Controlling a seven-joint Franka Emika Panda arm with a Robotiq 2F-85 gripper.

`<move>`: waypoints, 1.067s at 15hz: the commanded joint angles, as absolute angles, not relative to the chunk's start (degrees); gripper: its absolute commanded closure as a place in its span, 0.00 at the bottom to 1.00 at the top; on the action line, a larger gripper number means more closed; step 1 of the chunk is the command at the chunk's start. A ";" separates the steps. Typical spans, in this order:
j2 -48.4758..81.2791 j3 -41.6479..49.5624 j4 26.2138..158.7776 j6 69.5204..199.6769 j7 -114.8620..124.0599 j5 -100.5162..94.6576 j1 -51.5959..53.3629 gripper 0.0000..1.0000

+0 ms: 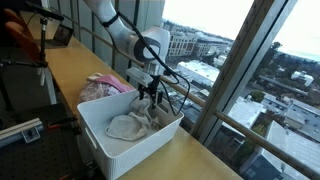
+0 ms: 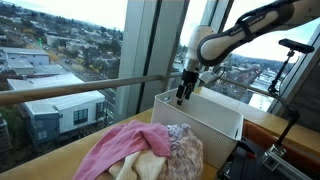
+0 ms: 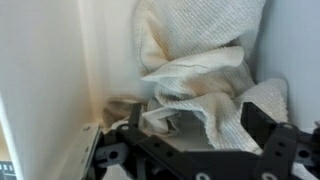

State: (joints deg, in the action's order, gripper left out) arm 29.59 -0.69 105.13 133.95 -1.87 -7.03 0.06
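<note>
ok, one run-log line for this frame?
gripper: open, empty | above: crumpled cream towels | towels in: white rectangular plastic bin | beside bin: pink cloth pile

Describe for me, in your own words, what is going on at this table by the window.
A robot arm hangs its gripper just over a white bin on the wooden table. The fingers are spread open and hold nothing. Crumpled cream cloths lie in the bin right below them. A pile of clothes, pink on top, sits on the table beside the bin.
</note>
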 commanded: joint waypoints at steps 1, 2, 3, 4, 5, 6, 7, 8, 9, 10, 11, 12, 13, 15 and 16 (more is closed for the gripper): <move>36.93 -1.02 99.58 134.32 -5.36 -4.94 -1.46 0.00; 38.70 -1.31 98.54 134.14 -6.10 -4.46 -1.82 0.00; 40.34 -1.39 97.61 134.19 -6.61 -4.31 -1.97 0.00; 42.17 -1.51 96.78 134.30 -7.35 -4.09 -2.10 0.00; 43.85 -1.50 96.08 134.50 -7.94 -4.06 -2.15 0.00; 45.78 -1.42 95.28 134.76 -8.41 -4.24 -2.17 0.00; 47.44 -1.35 94.48 134.72 -8.69 -4.39 -2.13 0.00; 49.37 -1.08 93.40 134.57 -8.63 -4.70 -1.92 0.00; 51.39 -0.90 92.04 134.20 -8.49 -4.84 -1.77 0.00; 53.38 -0.63 90.46 133.61 -8.15 -5.03 -1.54 0.00; 54.89 -0.29 89.07 133.09 -7.74 -5.33 -1.29 0.00; 55.87 0.03 88.10 132.62 -7.34 -5.44 -1.16 0.25; 56.39 0.29 87.35 131.99 -7.22 -5.63 -1.06 0.26; 55.55 0.59 86.80 129.74 -6.82 -5.71 -1.05 0.40; 55.33 0.79 86.66 129.27 -6.57 -5.77 -1.03 0.47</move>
State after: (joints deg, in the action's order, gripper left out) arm 52.30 -0.33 90.11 131.01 -7.10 -5.20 -1.39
